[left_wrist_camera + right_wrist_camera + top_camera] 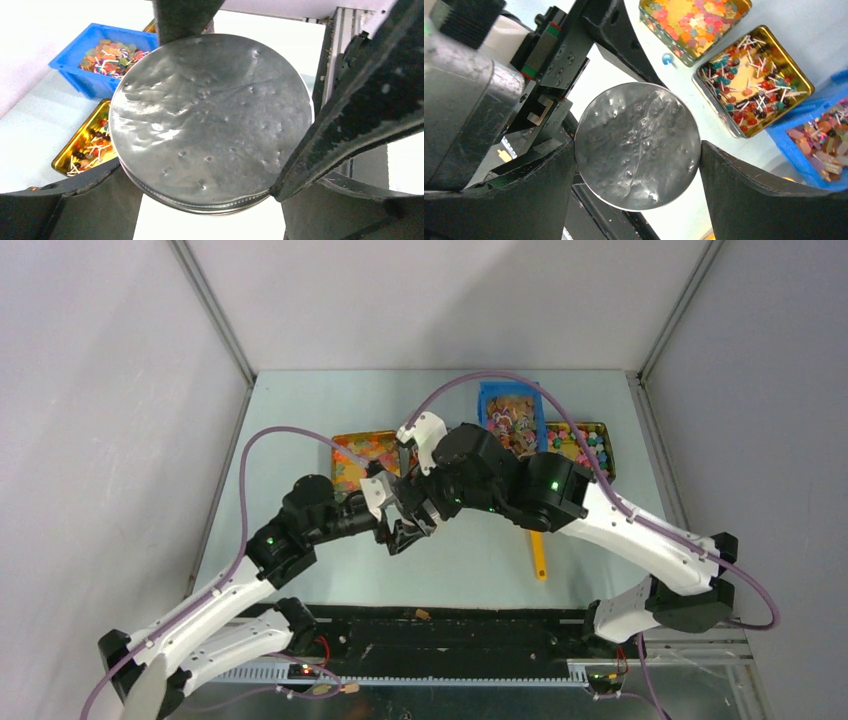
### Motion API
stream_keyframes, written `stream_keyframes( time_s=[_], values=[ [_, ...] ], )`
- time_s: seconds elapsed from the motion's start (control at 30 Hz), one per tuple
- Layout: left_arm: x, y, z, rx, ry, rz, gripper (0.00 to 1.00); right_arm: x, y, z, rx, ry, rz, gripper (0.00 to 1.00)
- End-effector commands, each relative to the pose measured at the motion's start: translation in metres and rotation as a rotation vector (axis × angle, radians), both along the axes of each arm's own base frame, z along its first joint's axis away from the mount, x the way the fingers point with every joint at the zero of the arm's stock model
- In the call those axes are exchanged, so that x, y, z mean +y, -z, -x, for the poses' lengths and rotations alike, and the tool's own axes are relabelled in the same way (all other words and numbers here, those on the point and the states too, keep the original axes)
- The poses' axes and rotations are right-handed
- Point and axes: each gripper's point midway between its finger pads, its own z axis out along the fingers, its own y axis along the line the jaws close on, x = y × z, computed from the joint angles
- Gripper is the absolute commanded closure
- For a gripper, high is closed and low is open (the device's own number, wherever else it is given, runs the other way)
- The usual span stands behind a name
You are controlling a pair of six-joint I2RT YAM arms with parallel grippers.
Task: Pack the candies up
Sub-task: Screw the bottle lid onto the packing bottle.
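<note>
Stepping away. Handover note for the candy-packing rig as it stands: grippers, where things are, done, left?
Left gripper and right gripper: both appear closed on the round silver tin, held between them above the table.
Candies: in three gold rectangular tins and a blue plastic bin at the far side.
Orange plastic scoop: lying on the table, not held.
Done: no packing visible.
Left: settle the tin, then scoop and pack. Container in view: the round silver tin.
</note>
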Motion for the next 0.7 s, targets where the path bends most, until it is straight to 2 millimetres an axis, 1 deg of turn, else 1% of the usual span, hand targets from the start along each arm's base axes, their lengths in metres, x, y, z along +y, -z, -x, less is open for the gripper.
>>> stream_keyframes(
  time_s=[0.0, 0.1, 0.2, 0.27, 0.33, 0.4, 0.43, 0.47, 0.5, 0.53, 0.57, 0.6, 0.63, 0.67],
  values=[
    [-0.002, -0.063, -0.017, -0.264, -0.051, 0.091, 0.3, 0.001, 0.053, -0.022, 0.065, 0.261, 0.136, 0.13],
    [-0.002, -0.062, -0.017, -0.271, -0.05, 0.081, 0.3, 0.002, 0.048, -0.022, 0.056, 0.276, 0.117, 0.1],
    [0.0, -0.052, -0.016, -0.26, -0.041, 0.043, 0.3, 0.004, 0.04, -0.021, 0.04, 0.25, 0.092, 0.05],
    [0.002, -0.045, -0.015, -0.259, -0.04, 0.015, 0.3, 0.003, 0.031, -0.019, 0.029, 0.224, 0.066, 0.01],
    [0.004, -0.037, -0.015, -0.258, -0.037, -0.016, 0.29, 0.001, 0.02, -0.016, 0.016, 0.203, 0.037, 0.01],
    [0.007, -0.028, -0.013, -0.251, -0.032, -0.053, 0.28, -0.005, 0.007, -0.012, 0.005, 0.183, 0.002, 0.0],
    [0.008, -0.025, -0.013, -0.258, -0.029, -0.067, 0.28, -0.007, 0.007, -0.01, 0.009, 0.167, 0.001, 0.0],
    [0.01, -0.02, -0.011, -0.249, -0.021, -0.085, 0.28, -0.012, 0.003, -0.008, 0.011, 0.159, -0.009, 0.0],
    [0.011, -0.019, -0.01, -0.257, -0.016, -0.097, 0.28, -0.016, 0.006, -0.007, 0.025, 0.153, -0.004, 0.0],
    [0.012, -0.015, -0.008, -0.249, -0.007, -0.111, 0.28, -0.023, 0.003, -0.004, 0.033, 0.141, -0.01, 0.01],
    [0.013, -0.016, -0.007, -0.258, 0.0, -0.116, 0.28, -0.029, 0.008, -0.005, 0.035, 0.141, 0.005, 0.01],
    [0.013, -0.013, -0.004, -0.252, 0.016, -0.127, 0.27, -0.035, 0.003, -0.001, 0.04, 0.124, -0.014, 0.01],
    [0.013, -0.013, 0.0, -0.261, 0.037, -0.127, 0.27, -0.039, 0.01, 0.0, 0.038, 0.104, 0.003, 0.0],
    [0.013, -0.011, 0.003, -0.257, 0.05, -0.136, 0.26, -0.046, 0.011, 0.005, 0.044, 0.084, -0.008, 0.0]
  ],
)
